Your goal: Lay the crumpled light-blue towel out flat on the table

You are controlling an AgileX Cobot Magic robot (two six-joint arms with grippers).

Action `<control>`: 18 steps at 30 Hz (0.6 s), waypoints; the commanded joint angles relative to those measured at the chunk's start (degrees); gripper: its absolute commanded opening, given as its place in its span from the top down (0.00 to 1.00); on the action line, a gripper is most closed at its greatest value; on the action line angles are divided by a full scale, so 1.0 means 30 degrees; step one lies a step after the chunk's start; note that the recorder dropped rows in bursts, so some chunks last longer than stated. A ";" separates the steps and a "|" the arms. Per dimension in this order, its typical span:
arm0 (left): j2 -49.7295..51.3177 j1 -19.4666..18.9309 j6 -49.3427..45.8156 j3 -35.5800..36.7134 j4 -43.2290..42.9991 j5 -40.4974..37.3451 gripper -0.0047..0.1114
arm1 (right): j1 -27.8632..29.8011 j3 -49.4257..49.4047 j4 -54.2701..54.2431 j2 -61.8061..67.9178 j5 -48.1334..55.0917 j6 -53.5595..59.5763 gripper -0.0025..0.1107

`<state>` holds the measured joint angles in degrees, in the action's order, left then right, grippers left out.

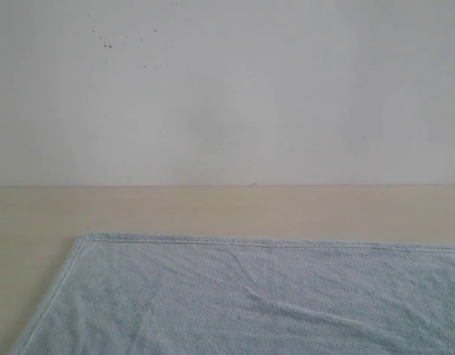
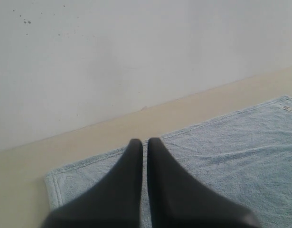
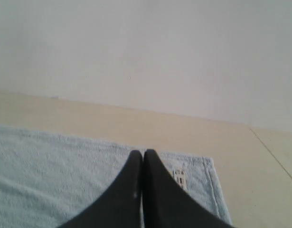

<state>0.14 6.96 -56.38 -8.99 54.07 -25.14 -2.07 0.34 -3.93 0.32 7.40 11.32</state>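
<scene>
The light-blue towel lies flat on the beige table, with only shallow creases and its far hem running straight across. Neither gripper shows in the exterior view. In the left wrist view my left gripper is shut, black fingers together, empty, held above the towel near its far left corner. In the right wrist view my right gripper is shut and empty, above the towel near its far right corner. A small white care tag lies beside the right fingers.
A white wall rises along the table's far edge. A strip of bare table lies between the towel's far hem and the wall. A seam line crosses the table to the right of the towel.
</scene>
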 commanded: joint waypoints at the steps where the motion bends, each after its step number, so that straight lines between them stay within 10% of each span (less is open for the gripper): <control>1: -0.0045 0.0070 0.0076 0.0061 0.0185 -0.0002 0.93 | 0.0299 -0.0115 0.1033 -0.0106 0.2361 0.0266 0.98; 18: -0.0045 0.0070 0.0076 0.0061 0.0056 -0.0041 0.93 | 0.0299 -0.0115 0.1073 -0.0106 0.4326 0.0209 0.98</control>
<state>0.14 6.96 -56.38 -8.99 54.07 -25.14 -1.37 -0.03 -1.05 0.28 20.41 11.72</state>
